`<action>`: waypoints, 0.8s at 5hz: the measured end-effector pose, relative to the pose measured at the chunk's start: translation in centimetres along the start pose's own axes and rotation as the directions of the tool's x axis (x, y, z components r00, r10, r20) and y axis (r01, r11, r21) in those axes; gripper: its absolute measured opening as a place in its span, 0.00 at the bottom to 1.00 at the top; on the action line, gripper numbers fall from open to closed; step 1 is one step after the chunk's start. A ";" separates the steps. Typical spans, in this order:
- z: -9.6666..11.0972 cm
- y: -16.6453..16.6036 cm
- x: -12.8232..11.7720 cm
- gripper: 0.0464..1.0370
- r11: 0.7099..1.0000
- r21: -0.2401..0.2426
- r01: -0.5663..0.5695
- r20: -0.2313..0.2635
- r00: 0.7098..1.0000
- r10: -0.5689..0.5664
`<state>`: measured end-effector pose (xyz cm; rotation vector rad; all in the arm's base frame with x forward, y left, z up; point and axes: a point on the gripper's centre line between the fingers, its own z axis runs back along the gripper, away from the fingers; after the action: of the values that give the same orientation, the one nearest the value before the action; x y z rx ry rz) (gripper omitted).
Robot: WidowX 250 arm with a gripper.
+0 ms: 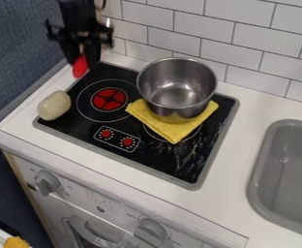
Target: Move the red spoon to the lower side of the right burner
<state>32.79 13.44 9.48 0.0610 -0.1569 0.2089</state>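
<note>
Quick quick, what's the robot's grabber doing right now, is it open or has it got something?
Gripper: closed on the red spoon, which hangs down by the stove's upper left corner.

Toy kitchen, stovetop (208, 164), grey sink (264, 169), tiled wall (224, 29)

Arm (78, 14) cropped at top edge. Gripper (83, 55), upper left: blurred, hides part of red spoon (81, 67). Right burner (153, 132), center: mostly covered by yellow cloth (173, 130) and pot (174, 89) (thin arc visible). Sink (260, 169) cropped, right edge.
</note>
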 end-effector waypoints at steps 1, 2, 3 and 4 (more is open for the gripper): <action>1.1 -4.3 -4.2 0.37 0.993 -0.054 0.101 -0.028 0.994 -0.103; 0.7 -8.1 -8.4 0.37 0.969 -0.035 0.246 -0.079 0.965 -0.248; 0.1 -11.8 -12.2 0.37 0.940 0.007 0.341 -0.103 0.935 -0.338; -0.6 -14.4 -13.5 0.37 0.930 0.033 0.366 -0.087 0.928 -0.363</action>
<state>22.87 -3.28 6.06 0.1293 -0.0588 -0.1577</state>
